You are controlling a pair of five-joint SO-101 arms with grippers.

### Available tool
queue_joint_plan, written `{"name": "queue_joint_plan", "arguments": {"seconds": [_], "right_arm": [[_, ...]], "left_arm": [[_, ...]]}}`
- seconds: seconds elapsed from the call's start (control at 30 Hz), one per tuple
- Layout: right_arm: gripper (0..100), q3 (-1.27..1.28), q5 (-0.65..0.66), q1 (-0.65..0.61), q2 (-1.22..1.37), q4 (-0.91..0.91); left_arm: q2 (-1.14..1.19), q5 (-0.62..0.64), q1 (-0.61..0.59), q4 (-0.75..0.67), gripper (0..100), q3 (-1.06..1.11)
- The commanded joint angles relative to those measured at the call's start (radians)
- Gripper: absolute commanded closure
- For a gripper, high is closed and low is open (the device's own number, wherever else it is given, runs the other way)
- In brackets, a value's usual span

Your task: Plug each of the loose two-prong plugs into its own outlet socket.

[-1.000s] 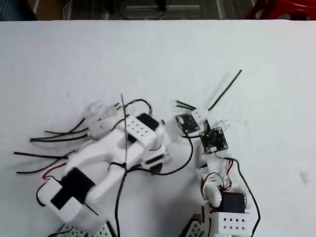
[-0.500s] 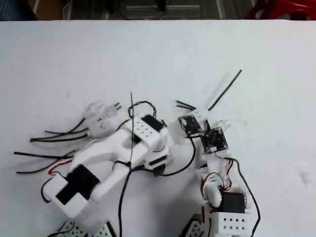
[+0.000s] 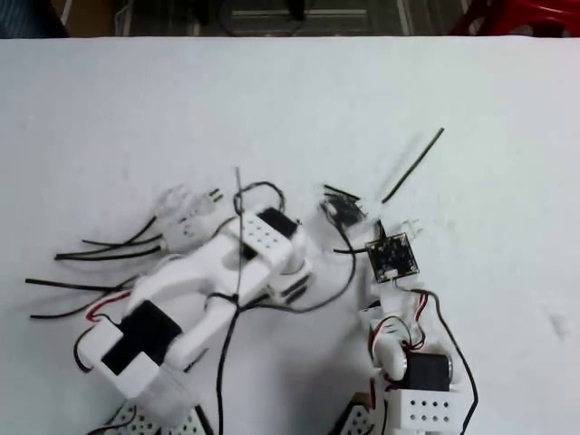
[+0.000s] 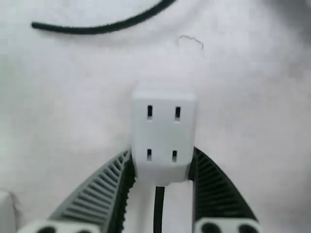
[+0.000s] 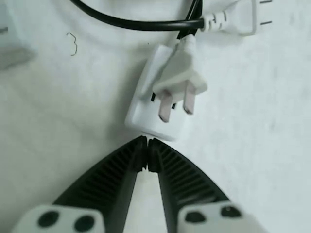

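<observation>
At left gripper (image 4: 160,161), clamps socket block (image 4: 163,128) by sides: light, rigid, slick. At right gripper (image 5: 147,145), pinched together, empty; should take plug (image 5: 179,77) by body, not prongs.

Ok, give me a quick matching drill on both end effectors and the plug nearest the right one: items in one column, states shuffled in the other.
1. left end effector
2. right end effector
3. plug

A. lying over an outlet block, prongs bare
B. shut, holding nothing
C. clamped on a four-slot outlet

Pairs: 1-C, 2-B, 3-A
</observation>
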Motion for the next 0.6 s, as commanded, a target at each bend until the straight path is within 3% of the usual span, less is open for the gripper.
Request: {"name": "queue_joint_plan", "arguments": {"seconds": [0.0, 0.13, 0.3, 0.47, 0.57], "right_arm": [[97.5, 0.011, 0.006, -0.002, -0.010, 0.002], [97.5, 0.011, 0.006, -0.002, -0.010, 0.002], [97.5, 0.011, 0.006, -0.002, -0.010, 0.002], [97.5, 0.011, 0.006, -0.002, -0.010, 0.002], [97.5, 0.011, 0.006, -0.002, -0.010, 0.002]], "left_arm": [[-0.002, 0.083, -0.153, -0.014, 97, -0.087], [-0.002, 0.100, -0.251, -0.015, 97, -0.160], [0.015, 0.104, -0.257, -0.017, 97, -0.233], [0.236, 0.100, -0.266, -0.017, 97, -0.341], [0.357, 0.100, -0.268, 0.152, 96, -0.519]]}}
